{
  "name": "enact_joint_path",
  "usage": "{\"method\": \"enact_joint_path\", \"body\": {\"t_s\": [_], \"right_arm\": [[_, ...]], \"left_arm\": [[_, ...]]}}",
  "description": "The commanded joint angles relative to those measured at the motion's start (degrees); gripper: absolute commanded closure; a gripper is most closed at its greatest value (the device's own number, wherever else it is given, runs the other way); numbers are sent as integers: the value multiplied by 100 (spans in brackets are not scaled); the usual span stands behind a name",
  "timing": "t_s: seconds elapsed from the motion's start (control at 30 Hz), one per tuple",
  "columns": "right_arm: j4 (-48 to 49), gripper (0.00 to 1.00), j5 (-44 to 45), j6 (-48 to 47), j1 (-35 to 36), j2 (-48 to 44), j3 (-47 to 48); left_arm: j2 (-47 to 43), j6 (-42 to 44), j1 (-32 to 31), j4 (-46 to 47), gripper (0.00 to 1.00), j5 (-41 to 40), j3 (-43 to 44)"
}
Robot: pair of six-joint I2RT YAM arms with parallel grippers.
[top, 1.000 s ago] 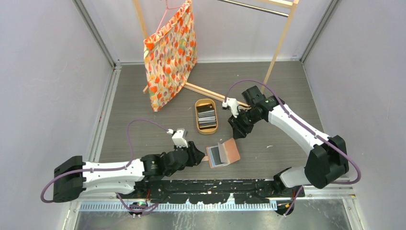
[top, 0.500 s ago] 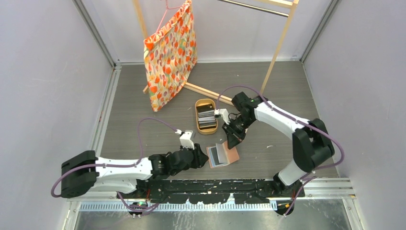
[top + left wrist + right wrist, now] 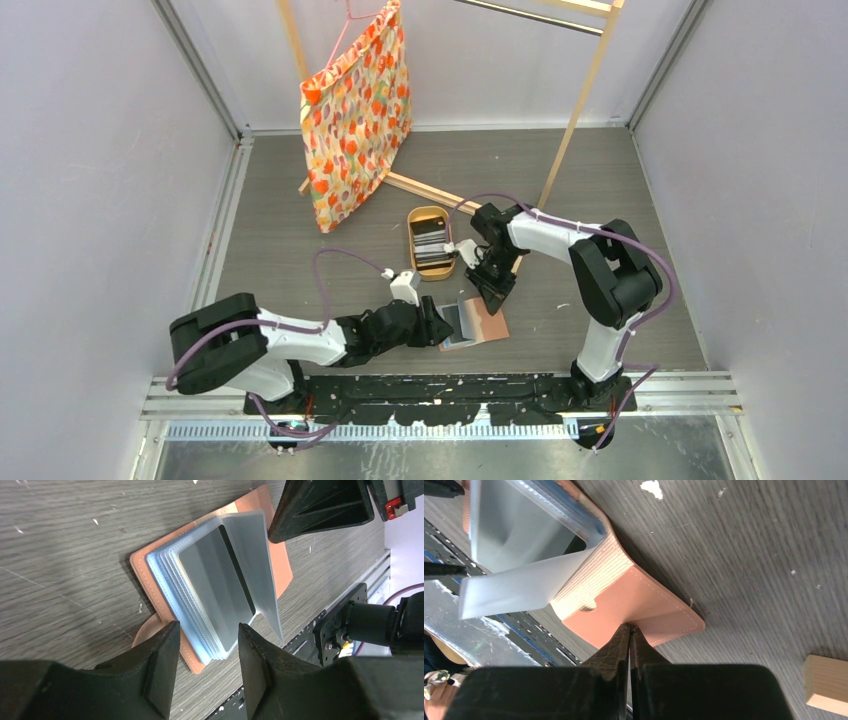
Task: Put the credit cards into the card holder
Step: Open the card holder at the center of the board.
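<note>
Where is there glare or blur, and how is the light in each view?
Left wrist view: the sleeves of the card holder show a pale sheen; the left gripper, near the lens, is dark and soft. Right wrist view: one raised sleeve glares white; the right gripper is a black silhouette. Top external view: even light, faint shadows.

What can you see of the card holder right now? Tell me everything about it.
The card holder is a salmon-tan, leather-like wallet with stitched edges, lying open on the grey wood-grain table. Inside sits a stack of light-blue translucent sleeves; one leaf stands up, and the top pocket shows grey with a dark band. A rounded tab pokes out beneath one edge. The right claw, shut, touches its cover with its tips; the open left claw straddles the sleeve stack.
</note>
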Motion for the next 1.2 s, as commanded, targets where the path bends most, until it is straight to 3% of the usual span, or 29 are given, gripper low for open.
{"method": "enact_joint_path", "body": {"t_s": [0.0,0.33,0.67,0.93,1.17], "right_arm": [[-1,93,302,72,68,111,168],[-4,93,412,73,86,173,160],[-39,93,467,79,89,298,173],[-36,93,494,82,86,330,169],[-41,93,494,81,96,330,175]], "left_arm": [[363,-250,69,1001,52,408,134],[727,-612,159,1240,50,614,128],[-365,-232,156,256,49,571,236],[316,-565,164,953,48,863,279],[604,-718,170,816,45,803,346]]}}
